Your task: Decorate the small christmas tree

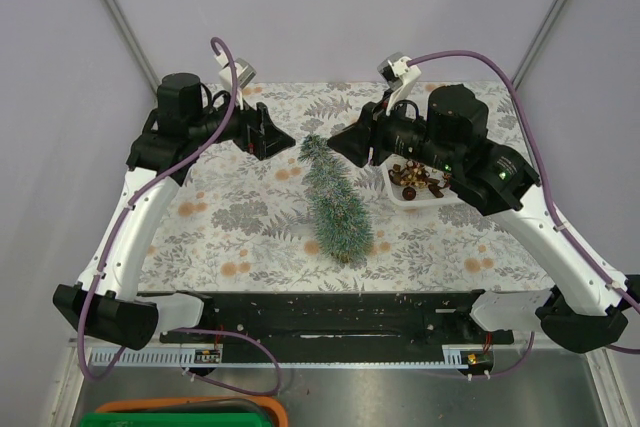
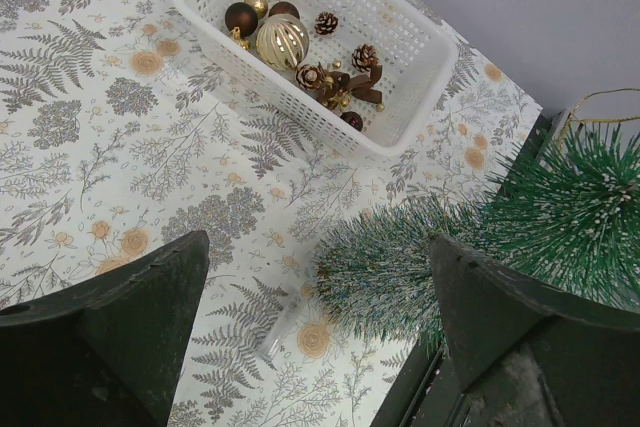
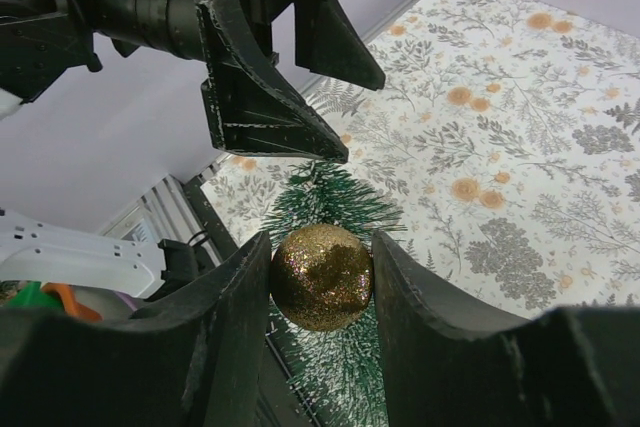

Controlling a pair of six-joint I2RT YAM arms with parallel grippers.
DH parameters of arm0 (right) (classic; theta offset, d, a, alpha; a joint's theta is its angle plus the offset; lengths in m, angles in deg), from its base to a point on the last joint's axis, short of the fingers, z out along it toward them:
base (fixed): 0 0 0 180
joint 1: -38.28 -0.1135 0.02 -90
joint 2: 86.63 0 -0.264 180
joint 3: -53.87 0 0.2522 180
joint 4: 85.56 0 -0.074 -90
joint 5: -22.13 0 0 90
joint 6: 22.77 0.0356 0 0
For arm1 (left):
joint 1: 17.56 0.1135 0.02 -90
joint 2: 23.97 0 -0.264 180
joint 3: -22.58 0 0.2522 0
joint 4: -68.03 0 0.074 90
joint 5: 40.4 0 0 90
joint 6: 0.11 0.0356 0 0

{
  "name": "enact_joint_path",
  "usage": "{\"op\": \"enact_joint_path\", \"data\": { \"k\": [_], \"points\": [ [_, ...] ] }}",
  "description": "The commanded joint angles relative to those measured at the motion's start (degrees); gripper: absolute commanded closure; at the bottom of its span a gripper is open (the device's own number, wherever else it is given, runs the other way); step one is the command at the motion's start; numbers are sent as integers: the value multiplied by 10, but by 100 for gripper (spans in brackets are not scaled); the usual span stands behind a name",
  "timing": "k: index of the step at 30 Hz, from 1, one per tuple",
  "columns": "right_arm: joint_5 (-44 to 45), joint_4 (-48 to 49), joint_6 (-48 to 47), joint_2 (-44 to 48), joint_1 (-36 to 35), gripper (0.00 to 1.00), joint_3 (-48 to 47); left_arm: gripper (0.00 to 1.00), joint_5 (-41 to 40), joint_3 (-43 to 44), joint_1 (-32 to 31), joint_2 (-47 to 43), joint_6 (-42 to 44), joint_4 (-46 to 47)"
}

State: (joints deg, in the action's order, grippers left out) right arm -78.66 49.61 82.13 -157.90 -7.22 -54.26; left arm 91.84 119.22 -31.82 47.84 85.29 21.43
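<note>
The small christmas tree [image 1: 335,202], frosted green, stands mid-table; it also shows in the left wrist view [image 2: 400,267] and in the right wrist view [image 3: 345,367]. My right gripper [image 1: 345,142] [image 3: 320,247] is shut on a gold glitter bauble [image 3: 320,277] and holds it just above the tree's upper part. My left gripper [image 1: 278,137] [image 2: 320,242] is open and empty, raised beside the tree's tip on its left. Its fingers [image 3: 270,97] show beyond the bauble in the right wrist view.
A white basket [image 1: 400,197] [image 2: 420,77] with brown and gold baubles, pine cones and a bow sits right of the tree, partly under my right arm. A small clear tube [image 2: 275,332] lies on the floral cloth near the tree. A green and orange bin [image 1: 180,412] sits below the table's near edge.
</note>
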Motion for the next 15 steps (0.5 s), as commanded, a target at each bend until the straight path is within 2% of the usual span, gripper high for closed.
{"op": "enact_joint_path", "data": {
  "k": [1,15],
  "points": [
    [-39,38,19,10,-3,90,-7,5,8,17,-2,-10,-5,30],
    [-71,38,27,28,-3,91,13,5,14,21,-10,-9,-8,30]
  ]
}}
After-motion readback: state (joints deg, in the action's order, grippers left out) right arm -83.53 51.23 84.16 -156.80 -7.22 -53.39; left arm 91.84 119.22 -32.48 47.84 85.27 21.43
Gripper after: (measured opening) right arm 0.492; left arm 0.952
